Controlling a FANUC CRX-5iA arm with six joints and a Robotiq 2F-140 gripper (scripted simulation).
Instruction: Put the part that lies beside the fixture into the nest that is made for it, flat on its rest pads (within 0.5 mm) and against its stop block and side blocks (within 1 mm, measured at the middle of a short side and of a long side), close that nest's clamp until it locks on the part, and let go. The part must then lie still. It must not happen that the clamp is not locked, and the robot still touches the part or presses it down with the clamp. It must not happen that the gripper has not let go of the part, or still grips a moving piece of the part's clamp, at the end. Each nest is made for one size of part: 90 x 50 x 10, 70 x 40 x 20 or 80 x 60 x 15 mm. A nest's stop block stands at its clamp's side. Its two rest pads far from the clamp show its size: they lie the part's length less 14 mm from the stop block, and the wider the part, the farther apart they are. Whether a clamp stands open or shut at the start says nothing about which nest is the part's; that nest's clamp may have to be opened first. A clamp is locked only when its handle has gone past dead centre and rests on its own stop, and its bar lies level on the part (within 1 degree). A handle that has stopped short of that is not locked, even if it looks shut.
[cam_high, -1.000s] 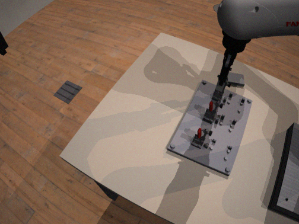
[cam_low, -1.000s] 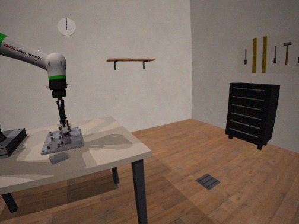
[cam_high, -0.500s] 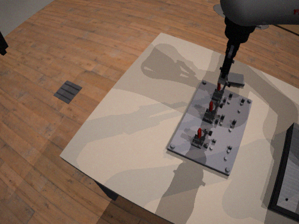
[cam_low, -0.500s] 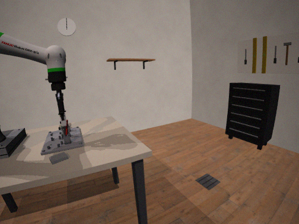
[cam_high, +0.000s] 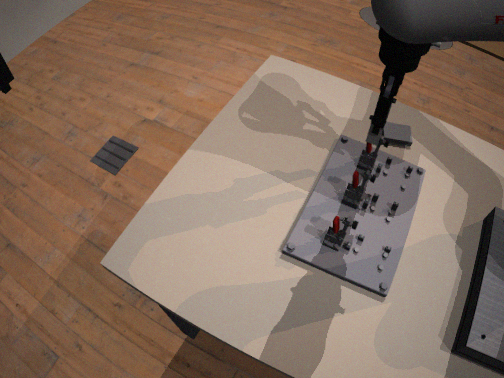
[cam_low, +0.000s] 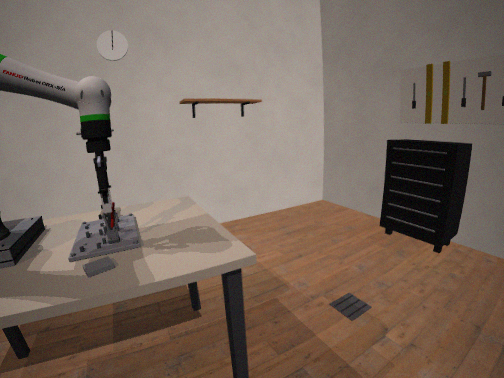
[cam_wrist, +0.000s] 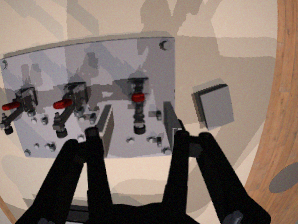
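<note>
The part, a plain grey block (cam_high: 398, 134) (cam_low: 99, 266) (cam_wrist: 217, 106), lies flat on the table beside the short end of the fixture plate (cam_high: 367, 272) (cam_wrist: 45, 70). Three clamps with red handles stand in a row on the plate. The end clamp's handle (cam_high: 369, 148) (cam_wrist: 138, 97) is nearest the part; the middle handle (cam_high: 355, 179) (cam_wrist: 62, 104) and far handle (cam_high: 336, 224) (cam_wrist: 11, 106) also point up. Whether any clamp is locked cannot be told. My gripper (cam_high: 375, 136) (cam_wrist: 138, 113) is open and empty, its fingers to either side of the end clamp in the wrist view.
Small blocks and round rest pads stand on the plate beside each clamp. Bolt heads (cam_high: 383, 286) (cam_wrist: 164, 45) stand at its corners. A dark-edged metal base (cam_high: 487, 310) stands on the table on the far side of the plate from the clamps. The part lies outside my fingers.
</note>
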